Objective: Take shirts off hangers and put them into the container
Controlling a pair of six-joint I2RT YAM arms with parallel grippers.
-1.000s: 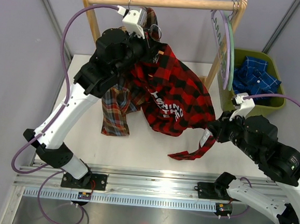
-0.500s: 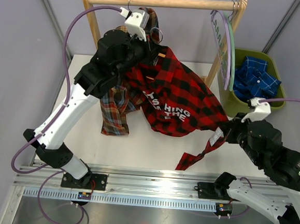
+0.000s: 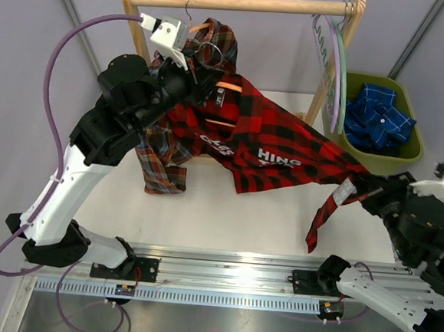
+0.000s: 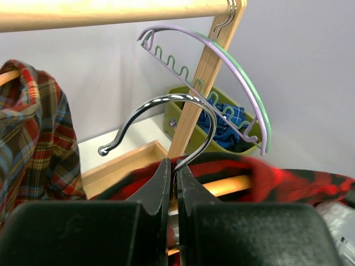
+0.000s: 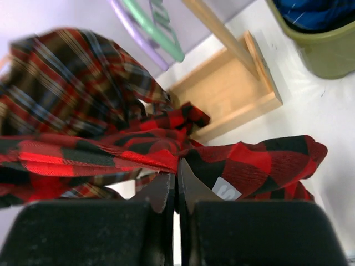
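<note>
Red-and-black shirt [image 3: 269, 150] is hanging stretched left-to-right between the left pincer [image 4: 173, 166], clenched on its hanger's hook [image 4: 166, 98], and the right pincer [image 5: 176, 180], gripping its other end. The container [image 3: 404, 153] is sitting just beyond the right pincer.

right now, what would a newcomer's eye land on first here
The red-and-black shirt, stretched over the middle of the table between the two arms. The left gripper is shut on its hanger's metal hook below the wooden rail, and the right gripper pinches the shirt's cloth at the right. Behind that, the olive-green bin holds a blue shirt.
</note>
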